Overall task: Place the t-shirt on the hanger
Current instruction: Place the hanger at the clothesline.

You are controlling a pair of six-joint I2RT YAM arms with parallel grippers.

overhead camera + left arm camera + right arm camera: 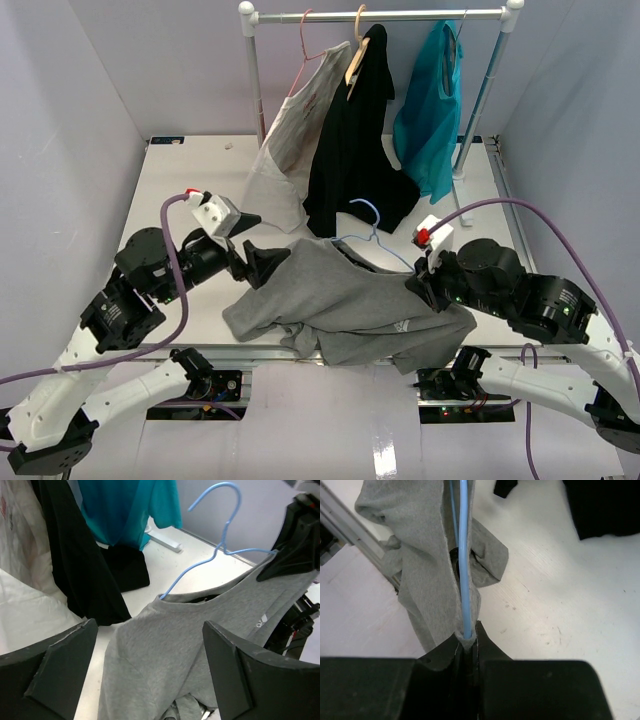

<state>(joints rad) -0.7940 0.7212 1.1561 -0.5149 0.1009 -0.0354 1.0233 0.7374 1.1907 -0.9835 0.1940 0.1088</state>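
The grey t-shirt (350, 300) lies draped over the light-blue wire hanger (372, 226) near the table's front edge, with the hook sticking up out of the neck. My right gripper (420, 285) is shut on the hanger's right end and the shirt fabric over it. The right wrist view shows the blue wire (465, 555) and grey cloth (420, 555) running into my closed gripper (468, 640). My left gripper (262, 262) is wide open at the shirt's left shoulder. In the left wrist view the t-shirt (165, 645) and hanger (200, 565) lie ahead between my spread fingers (65, 665).
A white garment rack (380, 15) stands at the back with a white printed shirt (290, 140) on a pink hanger, a black garment (355, 150) on a wooden hanger and a teal shirt (430, 110). The grey shirt's hem hangs over the table's front rail (270, 352).
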